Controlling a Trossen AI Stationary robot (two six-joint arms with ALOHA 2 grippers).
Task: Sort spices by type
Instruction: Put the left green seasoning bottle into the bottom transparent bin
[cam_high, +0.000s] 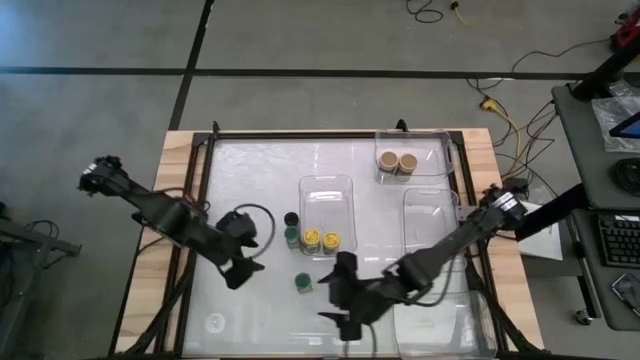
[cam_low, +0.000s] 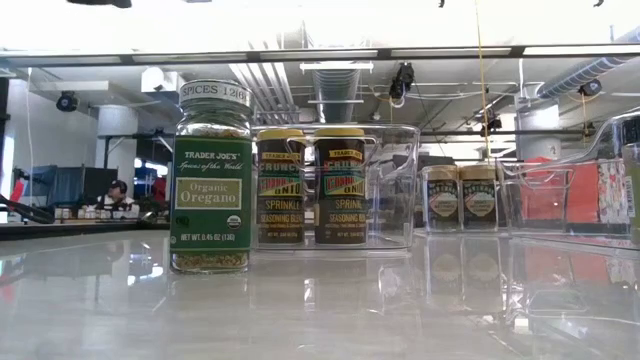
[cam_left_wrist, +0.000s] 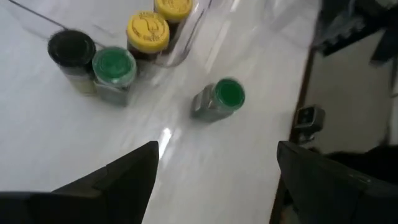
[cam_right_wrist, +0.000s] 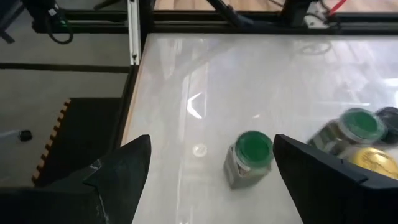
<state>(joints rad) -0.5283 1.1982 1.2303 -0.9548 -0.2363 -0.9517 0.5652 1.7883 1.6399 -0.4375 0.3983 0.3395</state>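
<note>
In the middle tray (cam_high: 327, 185), two yellow-lidded jars (cam_high: 321, 240)

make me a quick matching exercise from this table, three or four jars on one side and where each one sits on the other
Things:
1. yellow-lid jars
2. tan-lid jars
3. black-lid jar
4. lone green-lid jar

Places:
A. bare table, between the two open grippers
B. far right tray
C. middle tray
D. just outside the middle tray, beside another green-lid jar

Pairs: 1-C, 2-B, 3-D, 4-A
</note>
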